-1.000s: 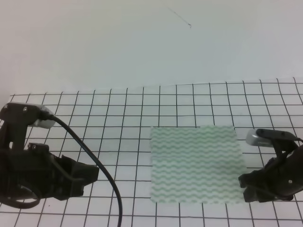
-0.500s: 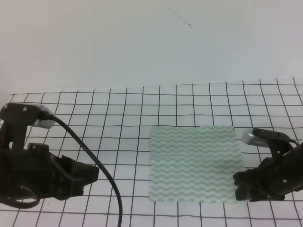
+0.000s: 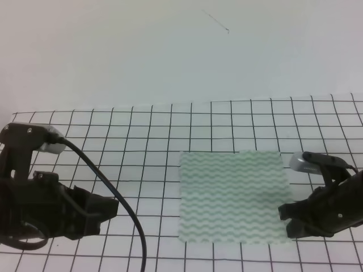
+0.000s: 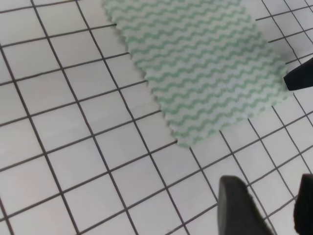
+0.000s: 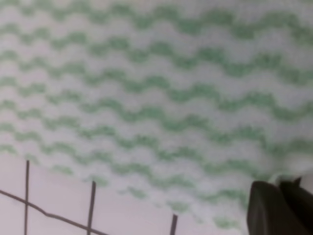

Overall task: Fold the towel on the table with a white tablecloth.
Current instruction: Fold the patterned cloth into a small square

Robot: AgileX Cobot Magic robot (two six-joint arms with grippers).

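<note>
Thin pale green-and-white wavy-striped towel (image 3: 232, 195) lies flat, unfolded, on white black-grid tablecloth (image 3: 142, 141). R gripper (image 3: 290, 220) at towel's near-right corner, prob. closed on it. L gripper (image 4: 266, 208) apart, well left of towel. No fold made yet.

Under soft, even light my overhead view stays hazy, and my right wrist view blurs the towel (image 5: 146, 98) up close.
</note>
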